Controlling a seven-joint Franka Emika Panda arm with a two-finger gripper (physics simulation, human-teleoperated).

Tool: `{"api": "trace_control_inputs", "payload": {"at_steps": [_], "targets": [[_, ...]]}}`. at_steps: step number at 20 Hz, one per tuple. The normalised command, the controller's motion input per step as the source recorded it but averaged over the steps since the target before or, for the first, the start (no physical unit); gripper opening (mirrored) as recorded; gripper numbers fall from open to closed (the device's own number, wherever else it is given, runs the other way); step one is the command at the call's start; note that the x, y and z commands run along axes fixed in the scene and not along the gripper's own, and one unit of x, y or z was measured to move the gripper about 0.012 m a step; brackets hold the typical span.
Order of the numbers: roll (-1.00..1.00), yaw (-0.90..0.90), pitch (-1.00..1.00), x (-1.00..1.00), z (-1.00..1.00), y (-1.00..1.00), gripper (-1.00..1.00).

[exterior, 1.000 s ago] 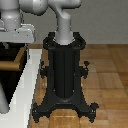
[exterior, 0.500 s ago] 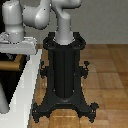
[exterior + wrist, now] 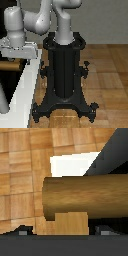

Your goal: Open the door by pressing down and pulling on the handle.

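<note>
My exterior view looks down across the pedestal (image 3: 64,75) from mid-range; my wrist view sits tight against the handle (image 3: 85,198), also partly seen outside.

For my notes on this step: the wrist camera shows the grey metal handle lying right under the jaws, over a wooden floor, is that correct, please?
Not quite: the handle is tan and wood-coloured, not grey metal, as the wrist view shows. The rest holds: it lies right under the jaws, with the wooden floor beyond it.
</note>
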Motion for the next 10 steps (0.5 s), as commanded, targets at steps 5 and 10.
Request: {"api": "trace_control_inputs", "payload": {"at_steps": [5, 10], "targets": [[0.0, 0.0, 0.0, 0.0, 0.0, 0.0, -1.0], [0.0, 0.0, 0.0, 0.0, 0.0, 0.0, -1.0]]}}
